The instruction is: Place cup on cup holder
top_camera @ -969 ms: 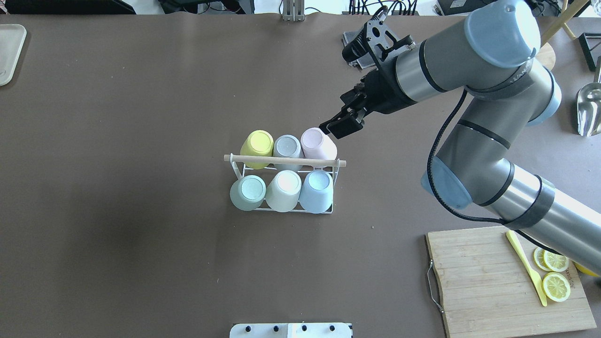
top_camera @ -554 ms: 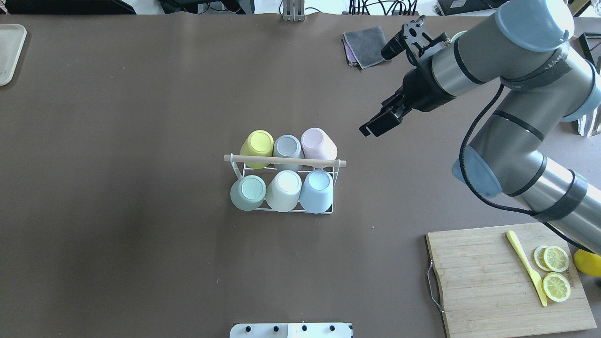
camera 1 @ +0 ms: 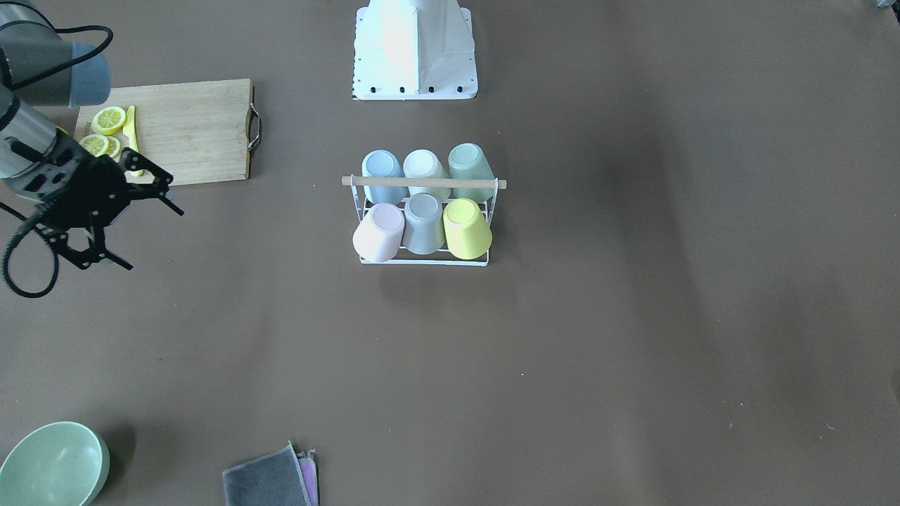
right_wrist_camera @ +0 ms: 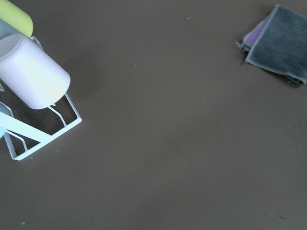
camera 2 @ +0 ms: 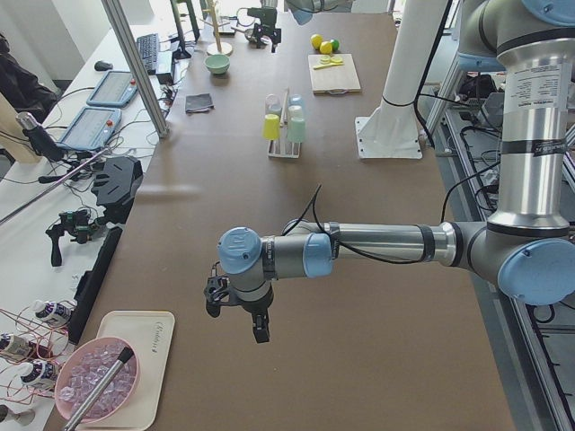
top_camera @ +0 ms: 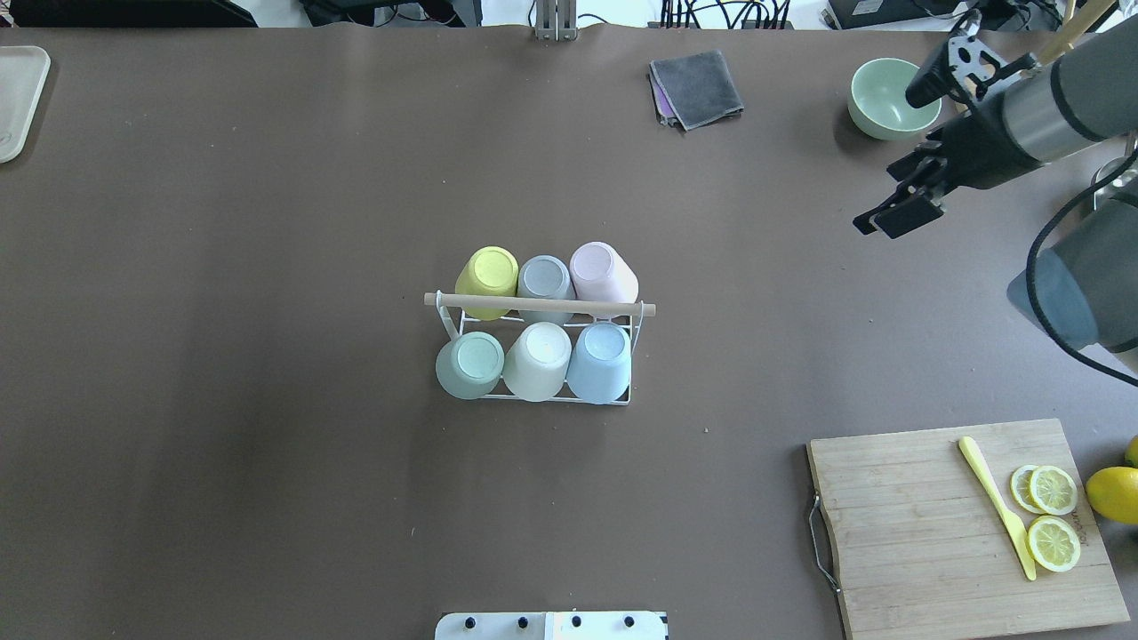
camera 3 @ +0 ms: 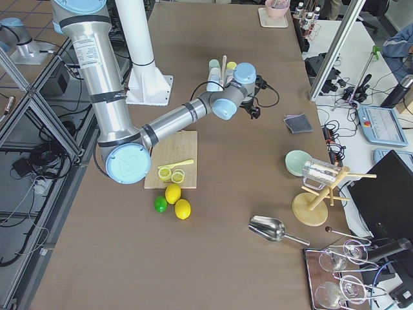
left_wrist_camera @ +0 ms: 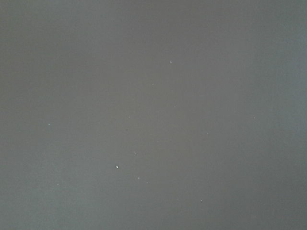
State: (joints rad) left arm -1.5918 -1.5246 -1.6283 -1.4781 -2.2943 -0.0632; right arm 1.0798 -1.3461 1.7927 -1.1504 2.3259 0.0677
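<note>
Cup holder [top_camera: 587,308] is seen at the middle of the surface [top_camera: 267,222], every place on it filled by an upturned cup. The pink cup [top_camera: 605,271] leans at the right end of the far row. The task is judged done, no loose cup being visible. The right gripper [top_camera: 876,229] [camera 2: 235,319] is held well apart, fingers spread and empty. The left gripper is empty; whether it is open or closed cannot be told.
</note>
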